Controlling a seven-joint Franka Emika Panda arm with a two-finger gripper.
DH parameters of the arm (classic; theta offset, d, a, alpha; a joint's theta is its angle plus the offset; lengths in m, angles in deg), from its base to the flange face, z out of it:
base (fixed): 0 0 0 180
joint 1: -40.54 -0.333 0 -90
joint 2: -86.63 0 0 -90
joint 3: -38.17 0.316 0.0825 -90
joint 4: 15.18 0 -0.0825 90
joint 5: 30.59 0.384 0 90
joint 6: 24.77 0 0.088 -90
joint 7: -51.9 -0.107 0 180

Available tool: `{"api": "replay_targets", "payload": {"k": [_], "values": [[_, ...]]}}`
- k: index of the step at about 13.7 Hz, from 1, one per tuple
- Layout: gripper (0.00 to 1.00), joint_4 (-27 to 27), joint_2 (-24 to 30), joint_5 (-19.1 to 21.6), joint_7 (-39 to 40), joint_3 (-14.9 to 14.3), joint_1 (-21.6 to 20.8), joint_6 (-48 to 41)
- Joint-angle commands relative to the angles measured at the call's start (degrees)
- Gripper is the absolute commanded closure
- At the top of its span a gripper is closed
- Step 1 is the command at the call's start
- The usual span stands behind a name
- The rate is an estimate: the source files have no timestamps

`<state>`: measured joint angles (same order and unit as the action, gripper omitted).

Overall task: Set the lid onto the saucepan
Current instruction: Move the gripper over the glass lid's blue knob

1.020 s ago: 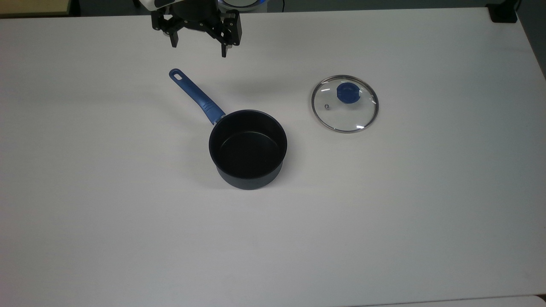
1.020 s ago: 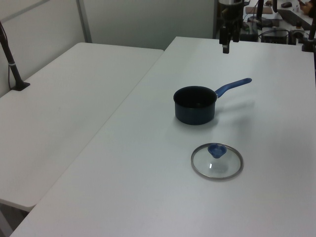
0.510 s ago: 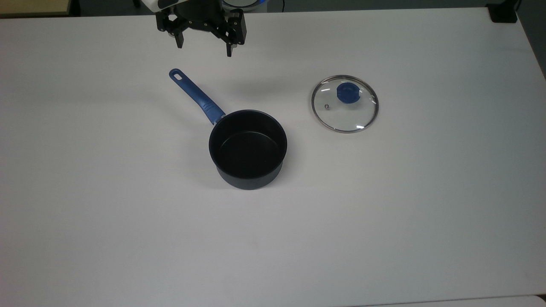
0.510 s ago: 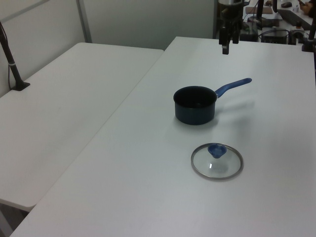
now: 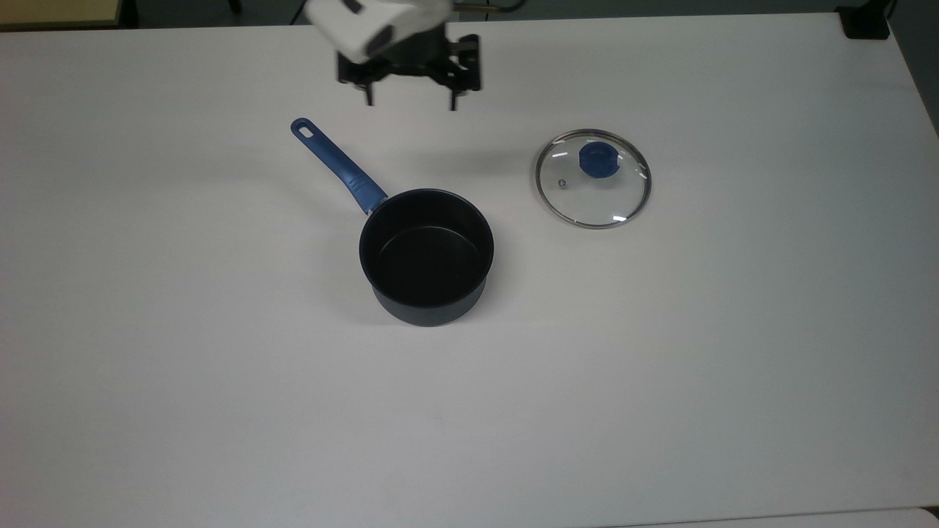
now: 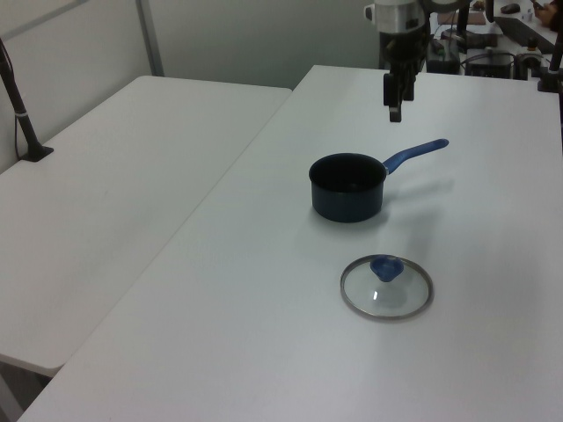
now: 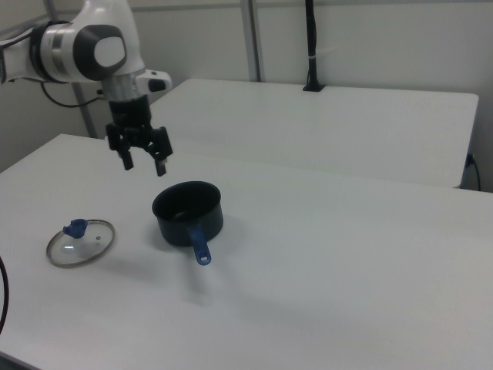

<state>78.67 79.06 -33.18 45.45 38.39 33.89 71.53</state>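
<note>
Gripper [image 5: 409, 99] hangs above the white table [image 5: 183, 352], fingers spread wide and holding nothing, up near the top view's upper edge. Below it in the top view sits the saucepan [image 5: 426, 254], uncovered, blue handle angled toward the top view's upper left. The lid [image 5: 593, 178] lies flat on the table, well apart, to the top view's right.

I see the saucepan [image 5: 426, 257] upright on the white table [image 5: 147, 367], its handle [image 5: 337, 166] angled toward the top view's upper left. The lid [image 5: 593, 178] lies flat to the saucepan's upper right, apart from it. My gripper [image 5: 408, 100] hangs near the top view's upper edge, clear of the saucepan, fingers [image 5: 452, 99] spread, holding nothing.
</note>
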Motion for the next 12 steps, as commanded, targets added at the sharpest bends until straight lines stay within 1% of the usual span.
{"api": "replay_targets", "payload": {"k": [1, 2, 3, 4, 5, 7, 9, 10, 12], "values": [[0.0, 0.6, -0.4, 2.5, 1.4, -0.5, -5.6, -1.0], [0.0, 1.1, -0.5, 4.2, 1.0, -0.5, -7.5, -1.0], [0.0, 1.5, -0.6, 5.0, 0.6, -0.1, -9.7, -0.8], [0.0, 2.1, -1.1, 5.7, -1.4, 0.1, -11.6, -0.5], [0.0, 2.8, -1.5, 5.8, -4.0, 1.1, -12.9, 2.1], [0.0, 6.9, -2.1, 5.6, -9.0, 4.4, -13.3, 10.7], [0.0, 8.2, -4.6, 5.1, -11.6, 6.6, -13.4, 15.5], [0.0, 8.2, -6.0, 4.8, -13.0, 7.2, -14.1, 16.2], [0.0, 8.2, -8.7, 3.4, -14.9, 7.2, -15.8, 17.4]]}}
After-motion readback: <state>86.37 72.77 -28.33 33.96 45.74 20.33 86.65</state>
